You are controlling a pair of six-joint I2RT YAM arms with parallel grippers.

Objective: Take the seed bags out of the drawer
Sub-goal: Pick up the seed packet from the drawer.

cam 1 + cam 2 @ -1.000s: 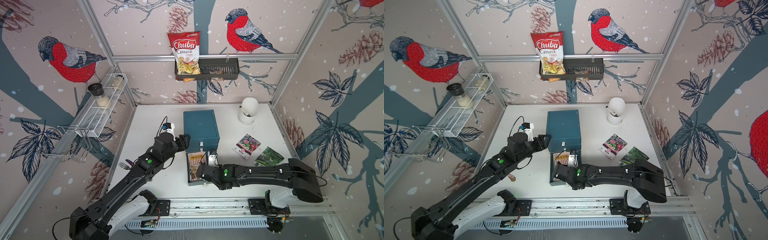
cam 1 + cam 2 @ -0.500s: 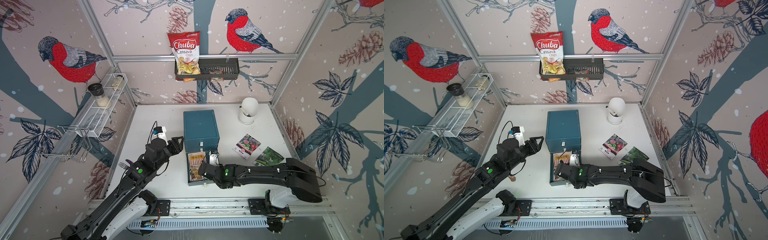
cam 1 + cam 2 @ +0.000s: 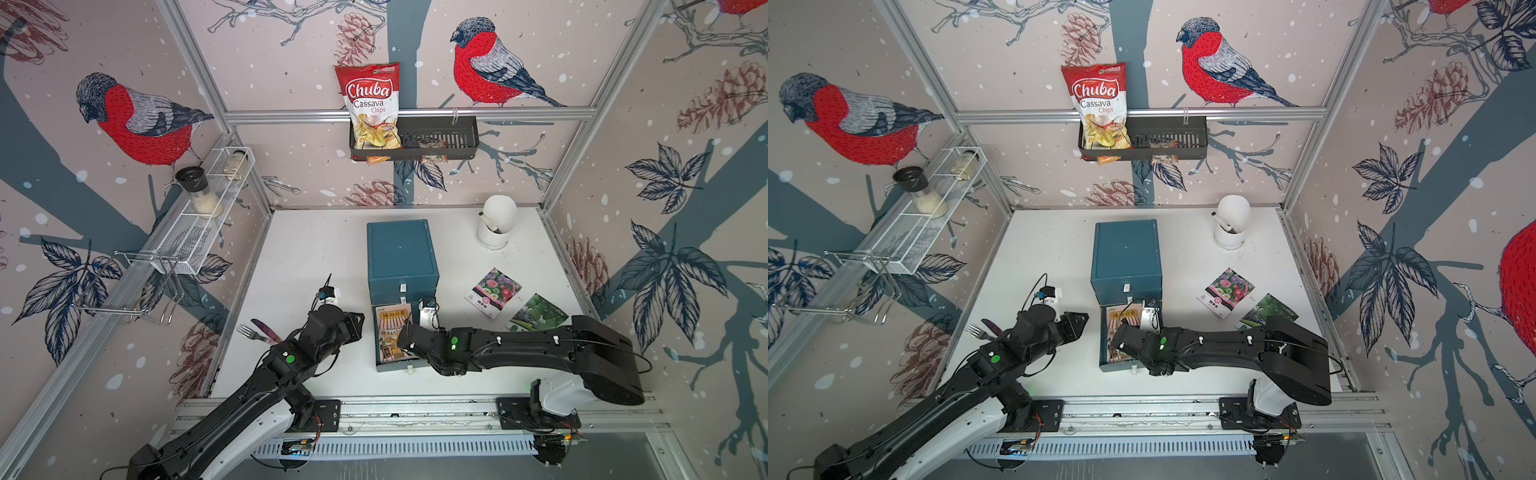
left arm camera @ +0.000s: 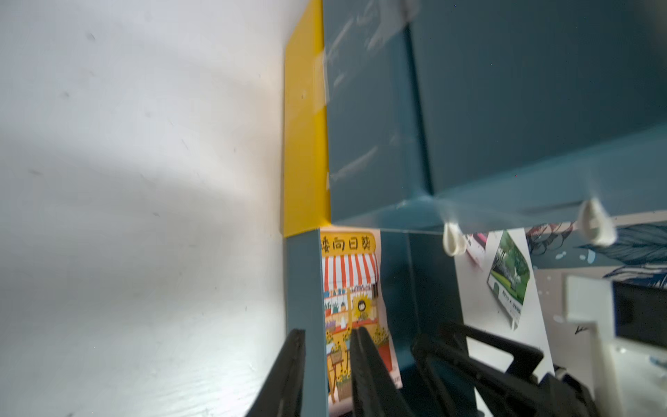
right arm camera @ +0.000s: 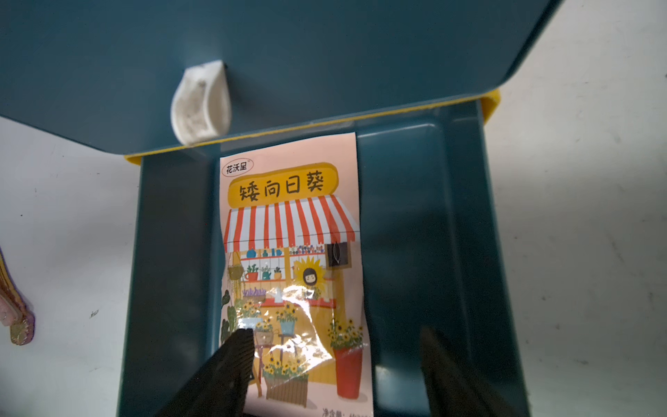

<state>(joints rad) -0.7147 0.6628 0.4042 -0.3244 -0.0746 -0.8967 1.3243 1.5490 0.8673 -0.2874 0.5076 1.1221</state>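
The orange-yellow cartoon-shop seed bag (image 3: pixel 392 332) (image 5: pixel 292 252) lies flat in the pulled-out blue drawer (image 3: pixel 399 365) (image 5: pixel 426 252). My right gripper (image 3: pixel 401 340) (image 5: pixel 335 332) hangs open over the bag's near end, with one finger above the bag's corner and the other above the bare drawer floor. The pink-flower seed bag (image 3: pixel 492 292) and the green-and-white seed bag (image 3: pixel 540 318) lie on the table to the right of the drawer. My left gripper (image 3: pixel 360 322) (image 4: pixel 328 334) hovers just left of the drawer's side wall (image 4: pixel 303 289), its jaws a narrow gap apart and holding nothing.
The blue box (image 3: pixel 401 253) stands behind the drawer. A fork and a purple knife (image 3: pixel 253 332) lie at the table's left edge. A white pot (image 3: pixel 494 226) stands at the back right. On the back wall hangs a black basket (image 3: pixel 436 137) with the Chuba chips bag (image 3: pixel 370 104).
My left arm has drawn back from the box's front corner toward the front, alongside the drawer, and its jaws have narrowed. The right gripper has stayed open over the drawer.
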